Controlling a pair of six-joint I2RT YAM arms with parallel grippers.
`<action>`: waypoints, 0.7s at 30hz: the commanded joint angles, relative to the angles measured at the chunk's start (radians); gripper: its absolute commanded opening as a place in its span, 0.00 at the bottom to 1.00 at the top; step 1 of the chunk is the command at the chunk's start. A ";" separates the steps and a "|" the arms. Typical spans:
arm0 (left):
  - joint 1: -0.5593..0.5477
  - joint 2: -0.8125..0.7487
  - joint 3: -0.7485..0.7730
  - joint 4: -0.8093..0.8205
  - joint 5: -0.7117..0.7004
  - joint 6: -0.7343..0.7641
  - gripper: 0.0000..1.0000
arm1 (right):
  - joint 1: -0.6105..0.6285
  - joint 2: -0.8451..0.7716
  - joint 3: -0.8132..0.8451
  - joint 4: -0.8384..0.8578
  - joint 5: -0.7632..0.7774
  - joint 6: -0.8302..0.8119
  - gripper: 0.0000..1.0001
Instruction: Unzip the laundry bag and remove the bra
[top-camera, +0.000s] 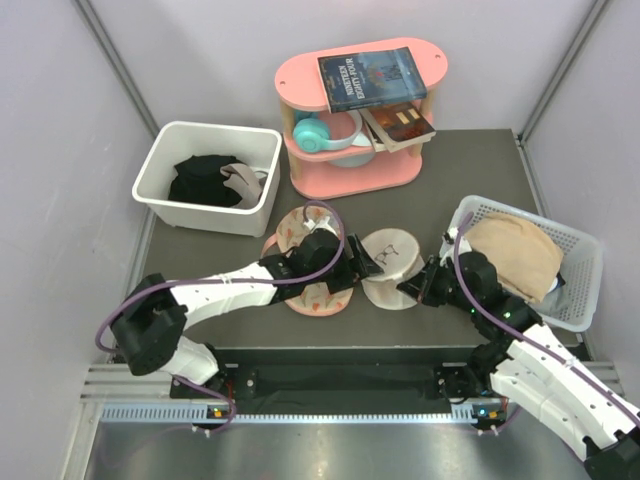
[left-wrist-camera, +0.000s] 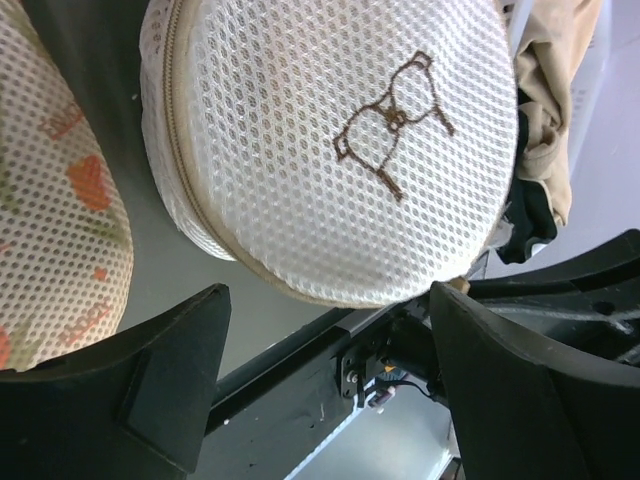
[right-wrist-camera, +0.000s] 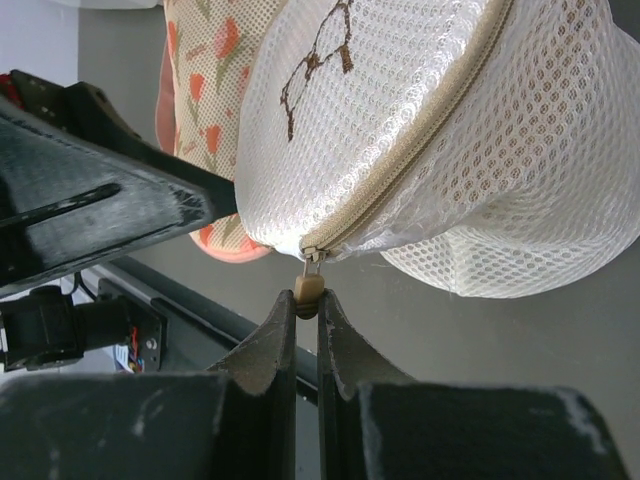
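Barely started: right gripper (right-wrist-camera: 305, 303) clamps the zip pull (right-wrist-camera: 308, 286), left gripper (left-wrist-camera: 325, 300) gapes just beside the laundry bag (left-wrist-camera: 330, 150); zip shut, bra unseen.

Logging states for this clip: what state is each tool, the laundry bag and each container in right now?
laundry bag, zipped shut where visible
right tool, shut on the zip pull
left tool, open, gripping nothing
bra, not visible
white bin, holds black clothes
basket, holds a beige garment
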 joint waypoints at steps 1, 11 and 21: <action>0.004 0.066 -0.004 0.113 0.055 -0.035 0.83 | 0.013 -0.013 0.006 0.001 -0.023 0.006 0.00; 0.004 0.158 0.011 0.185 0.046 -0.027 0.26 | 0.015 -0.027 -0.013 -0.004 -0.049 0.009 0.00; 0.014 0.124 -0.007 0.147 -0.011 0.006 0.00 | 0.015 -0.006 0.021 -0.038 -0.017 -0.008 0.00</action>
